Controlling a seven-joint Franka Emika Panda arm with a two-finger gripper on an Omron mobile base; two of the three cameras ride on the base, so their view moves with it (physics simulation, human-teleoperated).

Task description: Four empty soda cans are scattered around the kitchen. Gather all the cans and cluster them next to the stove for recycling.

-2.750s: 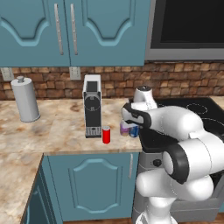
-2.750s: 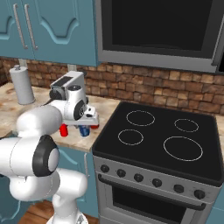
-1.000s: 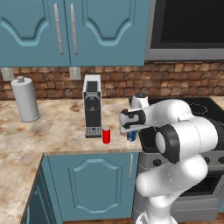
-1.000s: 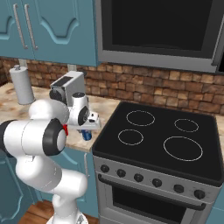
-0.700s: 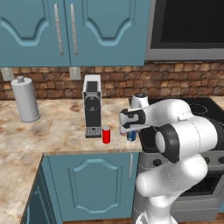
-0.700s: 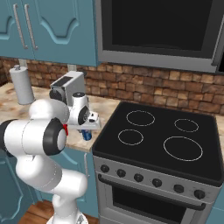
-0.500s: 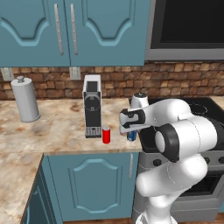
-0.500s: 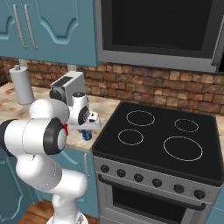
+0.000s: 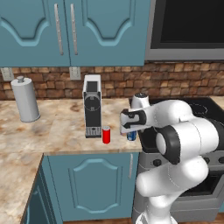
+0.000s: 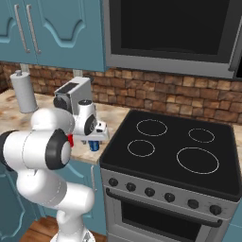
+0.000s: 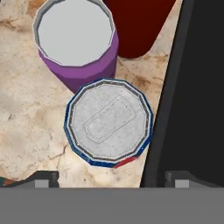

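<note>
A blue soda can (image 11: 108, 122) stands upright on the tabletop (image 9: 57, 131) close to the stove (image 10: 175, 151), beside a purple can (image 11: 78, 43) and a dark red can (image 11: 135, 26), clustered for recycling. The gripper (image 11: 109, 177) hangs above, jaws wide, holding nothing. The left base view adds another red can (image 9: 106, 134) by the coffee machine (image 9: 92, 105).

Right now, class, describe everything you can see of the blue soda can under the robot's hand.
The blue soda can is a short cylinder with a blue wall, a small red patch low on its side and a grey metal-looking top with a pressed tab outline. It stands upright on the marbled counter, beside the stove's black edge. A purple can stands close behind it. The open gripper hangs above it without gripping it.
</note>
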